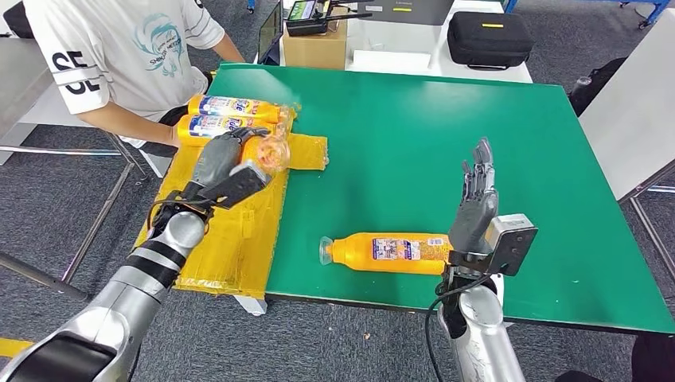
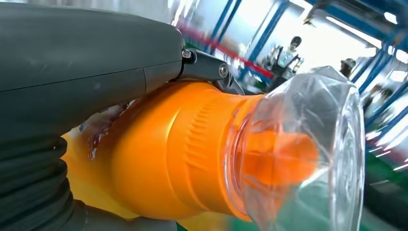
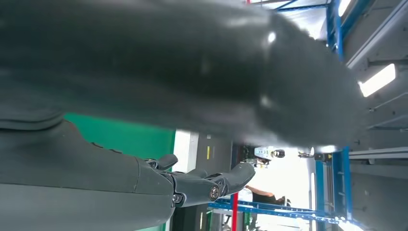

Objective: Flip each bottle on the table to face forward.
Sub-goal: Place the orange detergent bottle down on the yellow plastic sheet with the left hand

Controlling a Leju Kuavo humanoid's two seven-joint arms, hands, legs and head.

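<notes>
- Currently the left hand grasps an orange bottle, fingers wrapped around its body, clear cap projecting beyond the fingertips
- Held bottle is lifted clear above the yellow mat, near two more labelled bottles that lie side by side just beyond the fingers, next to a person seated at the table corner
- Right hand is released: fingers extended and apart, raised upright, holding nothing
- A fourth bottle lies on its side on the green table, label up, cap pointing away from the right hand, its base just beside the right palm and below the fingertips
- Step in hand, as judged: placing or turning the left-held bottle; whether its label faces forward cannot be told
- Next move calls for lowering the held bottle onto the mat label forward, then loosening the fingers only once it rests stably, since a round bottle may roll
- Right hand would then need to descend and close around the lying bottle
</notes>
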